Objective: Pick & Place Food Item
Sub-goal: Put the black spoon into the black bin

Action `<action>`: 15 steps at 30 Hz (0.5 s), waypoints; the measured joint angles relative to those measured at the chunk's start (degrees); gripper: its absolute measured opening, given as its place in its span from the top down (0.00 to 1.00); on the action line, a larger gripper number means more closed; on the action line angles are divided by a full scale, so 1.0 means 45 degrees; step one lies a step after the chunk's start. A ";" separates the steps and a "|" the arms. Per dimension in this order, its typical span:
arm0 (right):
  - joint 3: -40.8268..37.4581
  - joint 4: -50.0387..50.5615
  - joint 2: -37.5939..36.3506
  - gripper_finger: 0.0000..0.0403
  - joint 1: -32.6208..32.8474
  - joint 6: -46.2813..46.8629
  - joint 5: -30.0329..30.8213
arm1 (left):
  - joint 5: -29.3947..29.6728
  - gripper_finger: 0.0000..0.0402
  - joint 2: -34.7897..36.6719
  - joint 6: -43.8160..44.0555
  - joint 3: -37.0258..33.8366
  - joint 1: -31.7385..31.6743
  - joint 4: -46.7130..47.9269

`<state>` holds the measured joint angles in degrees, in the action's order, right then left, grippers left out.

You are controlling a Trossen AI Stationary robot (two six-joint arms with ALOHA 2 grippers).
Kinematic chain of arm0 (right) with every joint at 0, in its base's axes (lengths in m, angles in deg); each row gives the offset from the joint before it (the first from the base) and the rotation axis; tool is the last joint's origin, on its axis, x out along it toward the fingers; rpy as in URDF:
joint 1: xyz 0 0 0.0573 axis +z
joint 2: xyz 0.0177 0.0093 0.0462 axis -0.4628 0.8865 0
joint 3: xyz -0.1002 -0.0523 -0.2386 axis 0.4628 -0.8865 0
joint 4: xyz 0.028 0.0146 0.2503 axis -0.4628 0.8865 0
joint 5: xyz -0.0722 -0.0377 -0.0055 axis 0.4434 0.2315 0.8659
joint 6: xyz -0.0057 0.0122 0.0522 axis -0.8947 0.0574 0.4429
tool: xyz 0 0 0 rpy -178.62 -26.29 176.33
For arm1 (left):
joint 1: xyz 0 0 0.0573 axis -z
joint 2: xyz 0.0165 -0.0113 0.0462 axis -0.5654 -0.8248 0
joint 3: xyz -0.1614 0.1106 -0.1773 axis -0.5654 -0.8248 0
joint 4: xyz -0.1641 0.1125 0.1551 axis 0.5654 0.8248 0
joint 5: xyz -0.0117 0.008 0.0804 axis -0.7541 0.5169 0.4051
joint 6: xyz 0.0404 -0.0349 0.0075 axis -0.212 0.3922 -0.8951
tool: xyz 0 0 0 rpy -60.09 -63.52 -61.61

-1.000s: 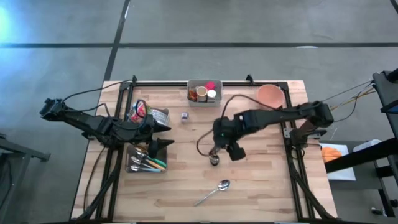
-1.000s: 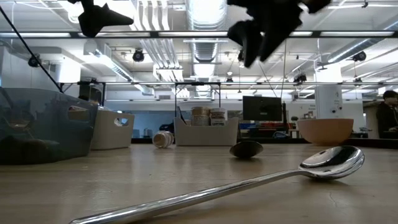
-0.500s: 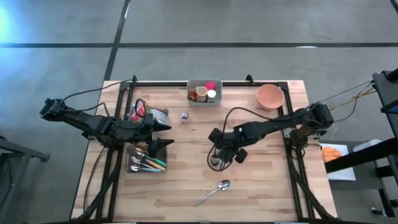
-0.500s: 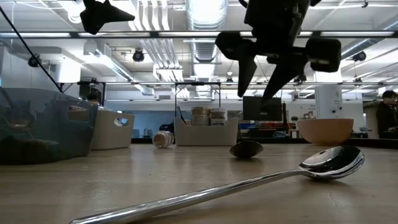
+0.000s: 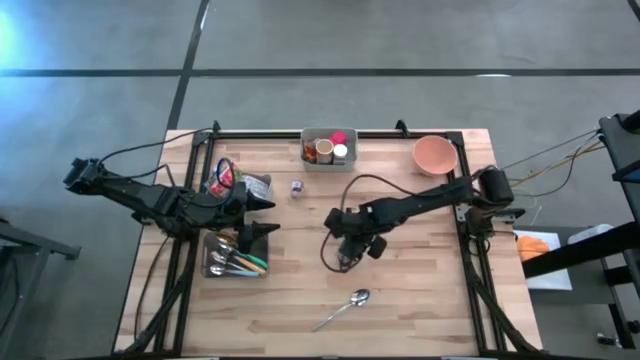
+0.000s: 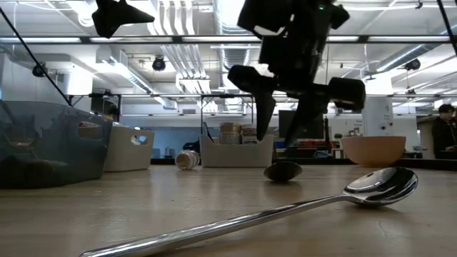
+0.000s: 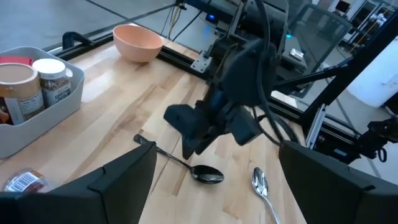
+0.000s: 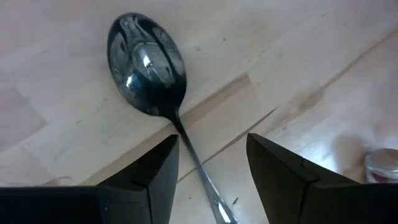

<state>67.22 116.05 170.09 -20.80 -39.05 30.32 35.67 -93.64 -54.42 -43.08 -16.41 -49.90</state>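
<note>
Right hand (image 6: pixel 284 118), jaws parted and empty, hung over dark spoon (image 8: pixel 148 62) on worktop (image 5: pixel 420 290); nothing picked or placed yet.

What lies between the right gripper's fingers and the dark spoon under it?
Nothing but air: the right gripper hangs open above the dark spoon, with bare wooden table around it. The low and right wrist views show the gap.

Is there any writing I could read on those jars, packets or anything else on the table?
None can be read.
Jars in the grey bin: labels show print, too small to read.
Small jar lying on its side: white label with a barcode, text blurred.
Red packet by the left arm: printing too small to read.
</note>
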 joint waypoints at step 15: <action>0.3988 0.4519 0.3223 0.55 -0.0920 -0.0707 -0.0578 | 0.0000 0.15 0.0000 -0.0005 0.0044 -0.0015 0.0465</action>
<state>85.17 136.39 184.60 -24.94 -42.23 27.72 35.67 -93.64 -54.45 -42.88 -16.47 -47.81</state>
